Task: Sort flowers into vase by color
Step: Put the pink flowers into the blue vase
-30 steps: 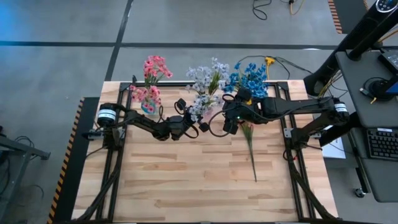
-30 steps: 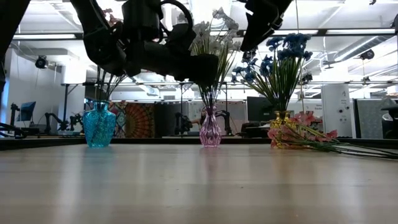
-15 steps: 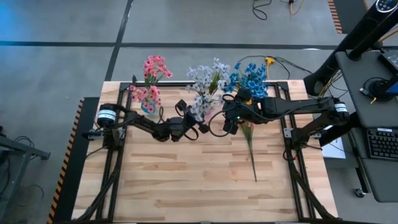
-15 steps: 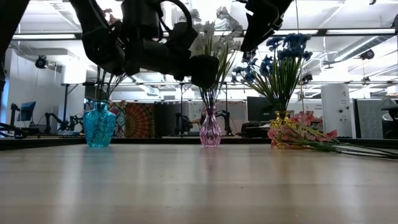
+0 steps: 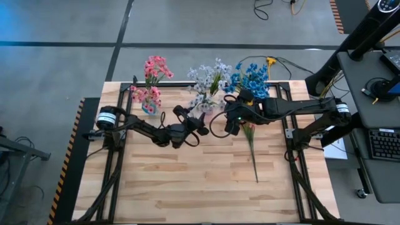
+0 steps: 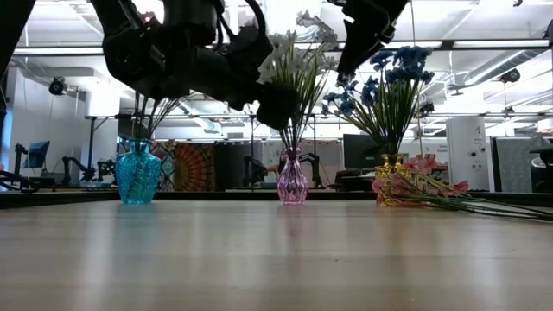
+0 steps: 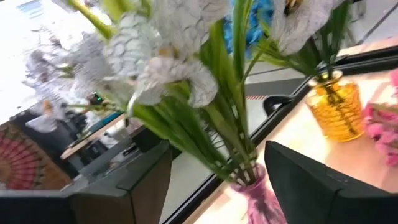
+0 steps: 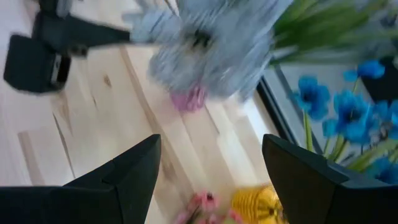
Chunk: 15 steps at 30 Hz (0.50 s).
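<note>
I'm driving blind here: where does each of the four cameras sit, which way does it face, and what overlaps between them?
High view: overhead, looking straight down on the wooden table; both dark arms show, left tool, right tool.
Low view: at tabletop height, looking level across at the clear pink glass vase; arms hang in from above.
Left wrist view: behind the left tool's open fingers, facing the pink vase's white flowers.
Right wrist view: over the right tool's open fingers, facing the table.
Shared: the amber ribbed glass vase appears in both wrist views.
</note>
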{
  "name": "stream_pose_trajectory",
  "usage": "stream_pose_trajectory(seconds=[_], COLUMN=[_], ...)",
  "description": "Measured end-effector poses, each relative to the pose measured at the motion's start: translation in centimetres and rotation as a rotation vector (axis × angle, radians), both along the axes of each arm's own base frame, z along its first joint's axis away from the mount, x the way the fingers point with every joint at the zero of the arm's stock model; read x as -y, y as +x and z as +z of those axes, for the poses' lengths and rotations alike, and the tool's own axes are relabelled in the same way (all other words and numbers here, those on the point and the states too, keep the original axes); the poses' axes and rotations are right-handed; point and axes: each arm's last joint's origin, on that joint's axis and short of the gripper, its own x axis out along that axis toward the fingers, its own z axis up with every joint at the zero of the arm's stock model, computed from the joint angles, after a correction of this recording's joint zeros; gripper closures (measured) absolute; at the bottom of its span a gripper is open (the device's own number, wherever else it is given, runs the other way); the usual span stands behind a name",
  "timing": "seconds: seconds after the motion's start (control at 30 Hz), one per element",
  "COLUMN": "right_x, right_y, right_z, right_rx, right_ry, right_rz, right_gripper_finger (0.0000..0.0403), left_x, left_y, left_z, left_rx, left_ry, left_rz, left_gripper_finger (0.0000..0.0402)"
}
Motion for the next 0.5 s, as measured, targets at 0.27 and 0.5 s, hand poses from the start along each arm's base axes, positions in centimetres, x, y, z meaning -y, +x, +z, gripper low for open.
stream_pose_trajectory(seconds=[0.27,0.5], right_x=[-0.1,-1.8], right_y=[-1.7,-3.1], right_z=[-1.0,-2.9], right_rx=[-0.11,-0.17], right_ry=[0.087,0.148], right_rz=[-0.149,-0.25], right_gripper_finger=[0.0131,0.0131], left_x=[1.9,4.4], left_y=[-1.1,-2.6], left_z=[-1.1,-1.6], left_rx=[-0.049,-0.063], left_ry=[0.003,-0.002], left_rz=[0.006,0.004], left_gripper_finger=[0.0161,0.0161])
